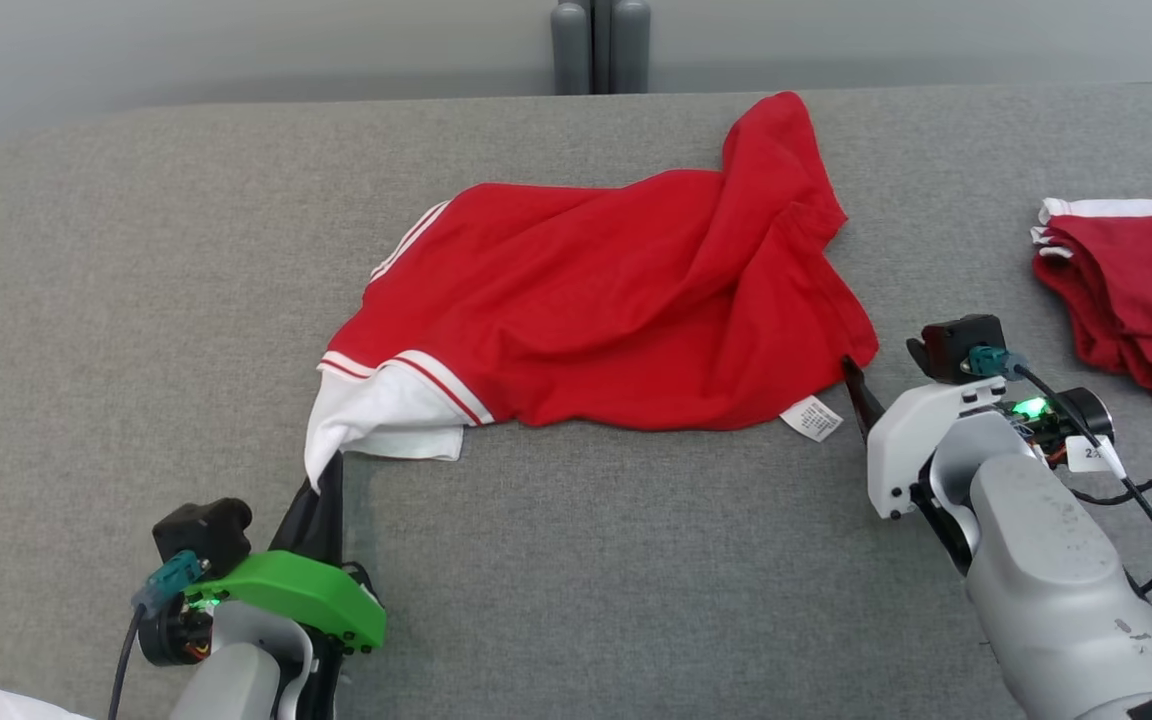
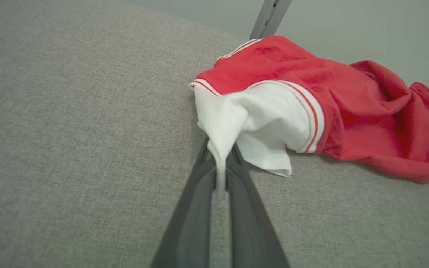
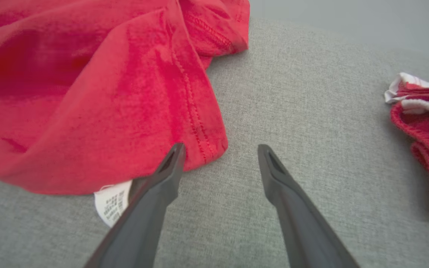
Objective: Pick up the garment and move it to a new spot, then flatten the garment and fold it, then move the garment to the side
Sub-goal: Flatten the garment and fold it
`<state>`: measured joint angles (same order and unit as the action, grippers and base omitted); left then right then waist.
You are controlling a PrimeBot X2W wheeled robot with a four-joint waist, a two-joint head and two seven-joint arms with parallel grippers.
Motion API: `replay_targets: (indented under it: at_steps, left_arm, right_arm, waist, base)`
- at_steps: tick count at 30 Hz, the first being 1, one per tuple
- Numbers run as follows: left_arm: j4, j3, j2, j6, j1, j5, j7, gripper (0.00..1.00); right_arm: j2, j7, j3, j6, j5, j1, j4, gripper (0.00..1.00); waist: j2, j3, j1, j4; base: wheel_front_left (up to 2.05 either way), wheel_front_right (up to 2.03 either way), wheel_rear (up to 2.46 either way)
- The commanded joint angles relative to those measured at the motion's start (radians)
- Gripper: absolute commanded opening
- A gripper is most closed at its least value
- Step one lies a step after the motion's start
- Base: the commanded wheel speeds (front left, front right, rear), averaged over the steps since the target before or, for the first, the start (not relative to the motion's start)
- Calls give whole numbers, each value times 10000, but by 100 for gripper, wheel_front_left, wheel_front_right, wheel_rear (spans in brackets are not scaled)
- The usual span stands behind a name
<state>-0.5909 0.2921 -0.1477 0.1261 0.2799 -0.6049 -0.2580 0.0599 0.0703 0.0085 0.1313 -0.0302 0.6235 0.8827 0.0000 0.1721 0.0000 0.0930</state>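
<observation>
A red garment [image 1: 626,300] with white, red-striped trim lies crumpled in the middle of the grey table [image 1: 86,280]. At its lower left, my left gripper [image 1: 321,485] is shut on a corner of the white part; the left wrist view shows that white cloth [image 2: 222,130] pinched between the two dark fingers [image 2: 196,208]. My right gripper [image 3: 220,150] stands open at the red garment's [image 3: 88,93] lower right corner, its left finger touching the hem beside a white care label [image 3: 112,203]. In the head view the right gripper [image 1: 856,385] sits just right of the label [image 1: 812,418].
Another red garment [image 1: 1136,290] with a white band lies bunched at the table's right edge, also in the right wrist view as the red garment pile [image 3: 426,126]. A grey post [image 1: 601,45] stands behind the table. White cloth [image 1: 26,706] peeks in at the bottom left corner.
</observation>
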Motion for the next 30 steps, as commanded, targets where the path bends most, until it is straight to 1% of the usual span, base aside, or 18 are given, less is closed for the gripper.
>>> replay_targets:
  at_steps: [1,5,8,9,10,11,12,13,19,23,27,30]
  left_arm:
    - [101,19,7,-18,-91,125,-73,0]
    - [273,74,81,-26,-147,176,-80,0]
    - [355,56,74,-48,-203,206,-76,0]
    - [396,41,67,-60,-211,214,-78,0]
    - [431,28,62,-67,-211,216,-79,0]
    - [461,16,54,-70,-204,221,-79,0]
    - [493,5,45,-73,-188,223,-71,0]
    - [522,-1,49,-71,-180,215,-72,0]
    - [765,38,121,-24,-74,-6,-74,0]
    - [1062,-14,130,19,-37,-415,-18,0]
    - [1658,-5,-36,42,-103,-852,222,0]
    - [2342,-40,-286,49,-223,-1208,479,0]
  right_arm:
    - [146,-32,3,-14,-76,215,289,100]
    - [158,-183,119,-13,-94,675,1174,100]
    - [124,-293,391,-13,19,891,1743,100]
    - [101,-266,491,-13,99,948,1891,81]
    - [81,-232,579,-11,171,995,1991,53]
    - [63,-194,656,-10,253,1044,2078,35]
    - [42,-178,778,-8,337,1111,2192,20]
    - [28,-168,877,-8,397,1153,2276,0]
    - [9,278,1446,-10,1075,1561,2446,0]
    - [-33,578,1803,-10,1656,1737,2327,0]
    - [-5,746,2210,-10,2343,1726,2042,0]
    - [227,712,2581,-10,3008,1515,1598,0]
  waist:
    - [0,173,0,232]
    - [0,250,0,341]
    - [0,271,0,350]
    - [0,272,0,341]
    - [0,271,0,328]
    - [0,267,0,313]
    - [0,259,0,288]
    - [0,252,0,265]
    - [0,141,0,59]
    - [0,-60,0,-149]
    - [0,-396,0,-381]
    - [0,-714,0,-563]
  base:
    - [0,0,0]
    - [0,0,0]
    - [0,0,0]
    - [0,0,0]
    - [0,0,0]
    - [0,0,0]
    - [0,0,0]
    - [0,0,0]
    - [0,0,0]
    - [0,0,0]
    - [0,0,0]
    - [0,0,0]
